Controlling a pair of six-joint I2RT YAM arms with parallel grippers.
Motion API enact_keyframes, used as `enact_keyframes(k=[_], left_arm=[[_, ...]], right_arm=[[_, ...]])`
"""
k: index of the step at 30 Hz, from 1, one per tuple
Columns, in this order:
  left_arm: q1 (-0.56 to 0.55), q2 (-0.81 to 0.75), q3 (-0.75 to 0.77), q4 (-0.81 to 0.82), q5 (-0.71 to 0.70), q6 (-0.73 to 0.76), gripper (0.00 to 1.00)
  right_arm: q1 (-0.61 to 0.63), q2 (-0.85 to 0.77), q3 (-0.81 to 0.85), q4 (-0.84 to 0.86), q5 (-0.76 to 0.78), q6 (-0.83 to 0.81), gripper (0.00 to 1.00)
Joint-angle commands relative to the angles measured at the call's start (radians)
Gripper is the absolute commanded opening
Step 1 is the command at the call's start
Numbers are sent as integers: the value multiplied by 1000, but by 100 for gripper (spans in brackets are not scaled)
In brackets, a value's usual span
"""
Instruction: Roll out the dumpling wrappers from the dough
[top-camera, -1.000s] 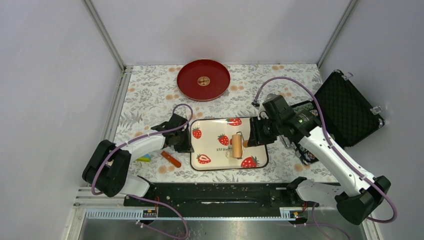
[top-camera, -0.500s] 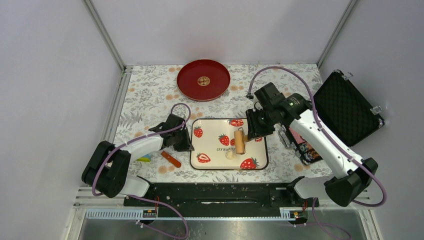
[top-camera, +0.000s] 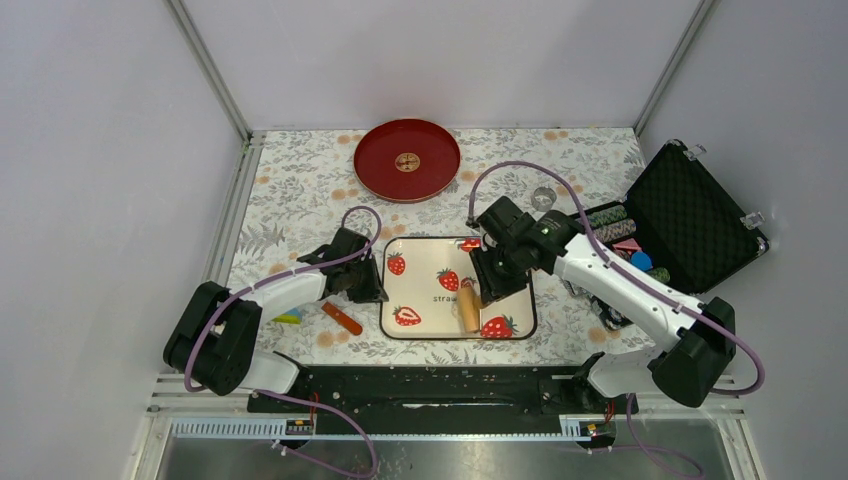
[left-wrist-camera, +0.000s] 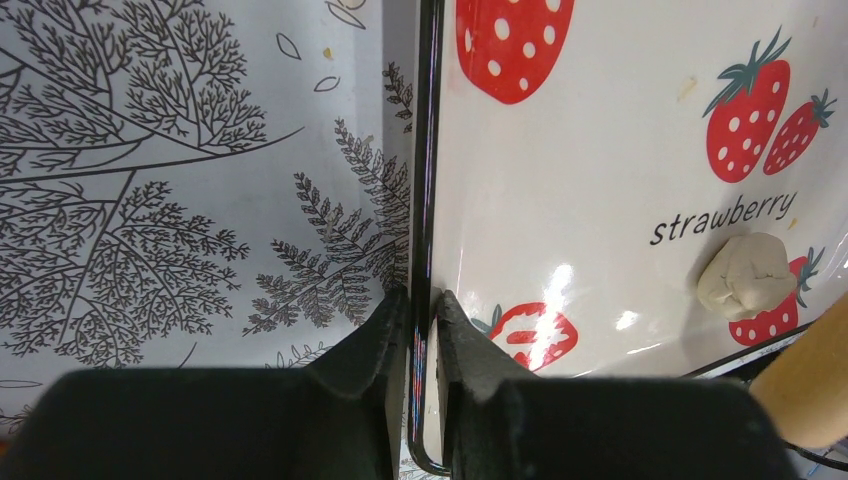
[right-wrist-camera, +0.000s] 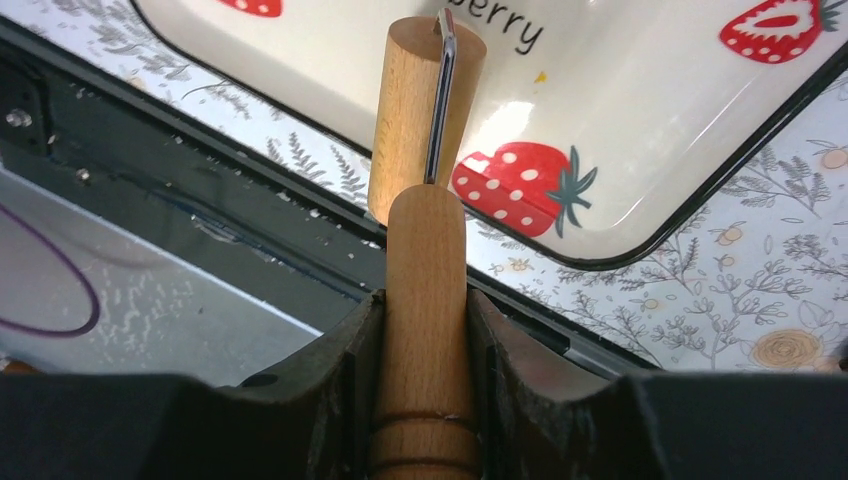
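A strawberry-print tray (top-camera: 420, 285) lies at mid-table. My left gripper (top-camera: 374, 287) is shut on its left rim, with the black rim (left-wrist-camera: 424, 200) between my fingertips (left-wrist-camera: 423, 318). My right gripper (top-camera: 480, 290) is shut on the handle (right-wrist-camera: 427, 290) of a wooden roller (top-camera: 467, 312), whose drum (right-wrist-camera: 415, 110) sits over the tray's near part. A lump of pale dough (left-wrist-camera: 745, 276) lies on the tray beside the roller's end (left-wrist-camera: 815, 385); the roller hides it from above. A round gold emblem is printed at the centre of the red plate (top-camera: 380, 170).
An open black case (top-camera: 695, 215) with poker chips stands at the right. A small glass (top-camera: 543, 197) stands behind the right arm. An orange-red stick (top-camera: 342, 318) and a small yellow-green item (top-camera: 288, 317) lie left of the tray. The black base rail (top-camera: 430, 385) runs along the near edge.
My right arm has turned a little, carrying the roller slightly toward the tray's near edge. The left gripper has not moved.
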Motion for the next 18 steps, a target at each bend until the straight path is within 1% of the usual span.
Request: enact_keyframes(k=[1,6,11,18], left_arm=[[6,25,-19,-6,-49,34,0],[6,23,-20,-5,-48,36,0],[6,25,-21,-5,-48,36,0],[6,25,-20,-5,-46,37,0]], right_arm=[[19,2,-17,95,92,8,0],[19,61,-2,116,175,-1,0],[19,104,27,158,182,20,0],[19,161,116,135,209,17,0]])
